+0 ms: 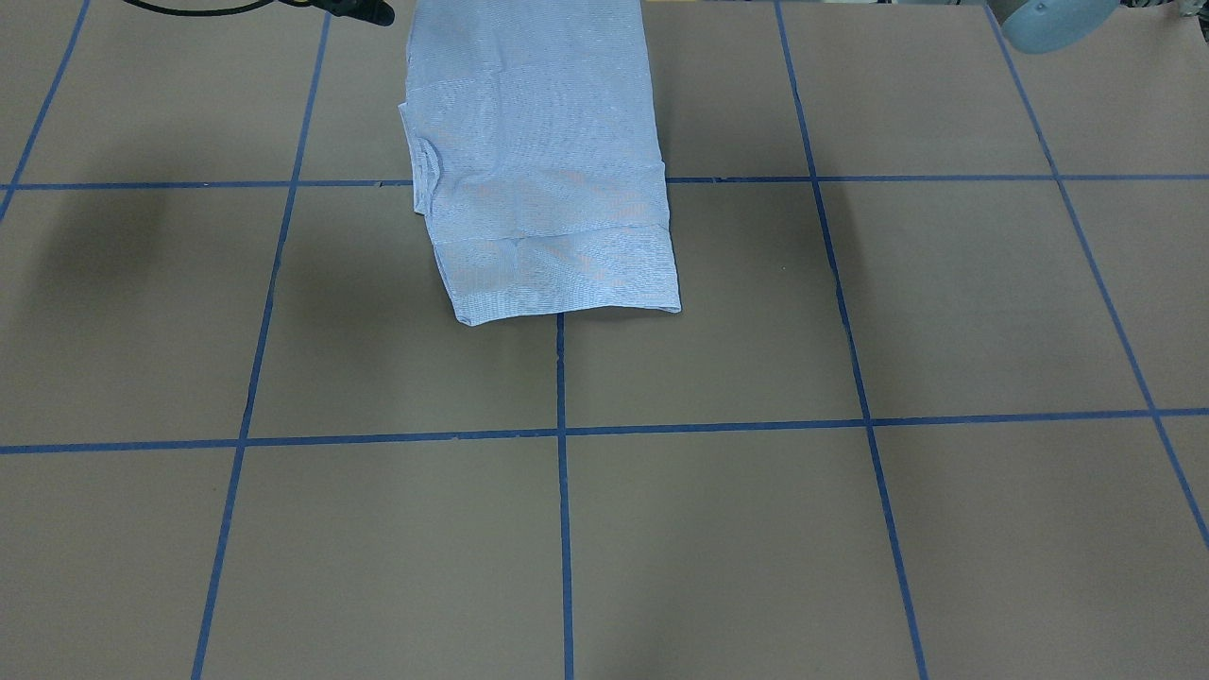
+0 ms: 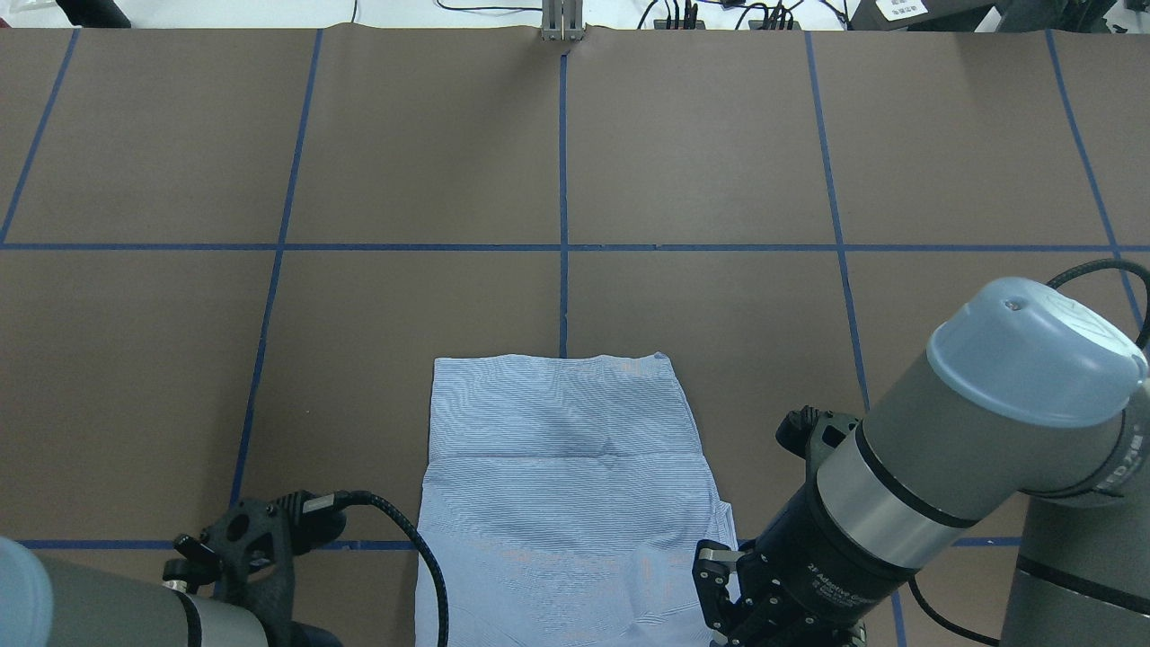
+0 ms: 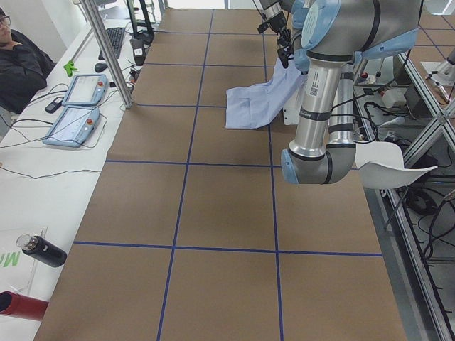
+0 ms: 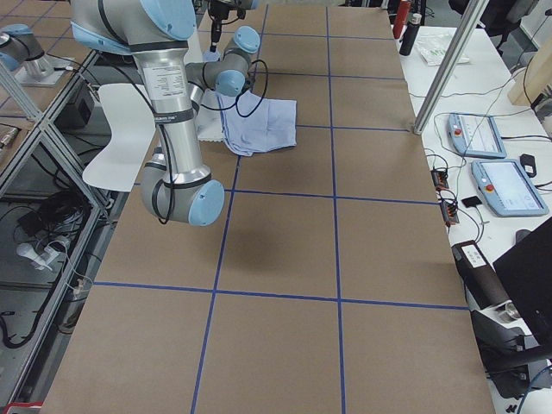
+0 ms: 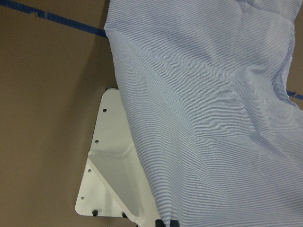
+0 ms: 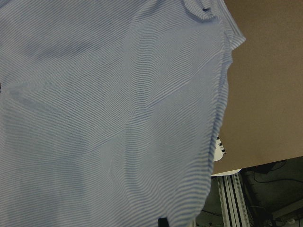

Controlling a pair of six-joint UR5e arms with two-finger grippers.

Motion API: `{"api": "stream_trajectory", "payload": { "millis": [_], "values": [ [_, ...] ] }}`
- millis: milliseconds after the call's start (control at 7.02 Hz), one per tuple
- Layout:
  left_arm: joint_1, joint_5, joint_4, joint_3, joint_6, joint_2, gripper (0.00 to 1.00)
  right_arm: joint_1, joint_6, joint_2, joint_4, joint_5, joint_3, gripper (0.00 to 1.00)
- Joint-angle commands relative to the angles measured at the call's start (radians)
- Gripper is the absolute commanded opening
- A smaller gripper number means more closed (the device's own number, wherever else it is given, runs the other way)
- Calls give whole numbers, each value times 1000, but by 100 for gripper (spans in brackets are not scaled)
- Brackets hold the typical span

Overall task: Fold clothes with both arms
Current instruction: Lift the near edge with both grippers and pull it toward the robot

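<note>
The light blue-and-white striped shirt [image 2: 566,485] hangs from both my grippers at the table's near middle edge. Its near end is held well above the table, over the white pedestal plate [image 5: 111,165]. It also shows in the front view [image 1: 538,161] and the side view [image 3: 252,103]. My left gripper [image 5: 168,223] shows only as one dark tip at the cloth's near edge and looks shut on the shirt [image 5: 203,109]. My right gripper [image 6: 162,222] shows the same way on the shirt [image 6: 109,118]. Its body [image 2: 791,584] sits at the shirt's right near corner. Collar, pocket and buttons are hidden.
The brown table [image 2: 566,180] carries a blue tape grid. The left arm's wrist and cable [image 2: 260,539] are at the shirt's left. On the operators' side stand teach pendants [image 3: 75,106], a metal post [image 3: 106,50], bottles [image 3: 39,250] and a seated person [image 3: 18,50].
</note>
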Motion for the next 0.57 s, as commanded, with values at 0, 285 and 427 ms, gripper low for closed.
{"api": "stream_trajectory", "payload": {
  "millis": [0, 285, 427],
  "values": [
    [-112, -19, 0, -3, 1, -2, 0, 37, -3, 14, 2, -1, -72, 0],
    [-128, -11, -6, 82, 8, -9, 0, 101, -10, 89, 3, -6, -156, 0],
    [-126, -11, -14, 125, 16, -11, 0, 132, -10, 119, 3, -7, -195, 0]
  ]
}}
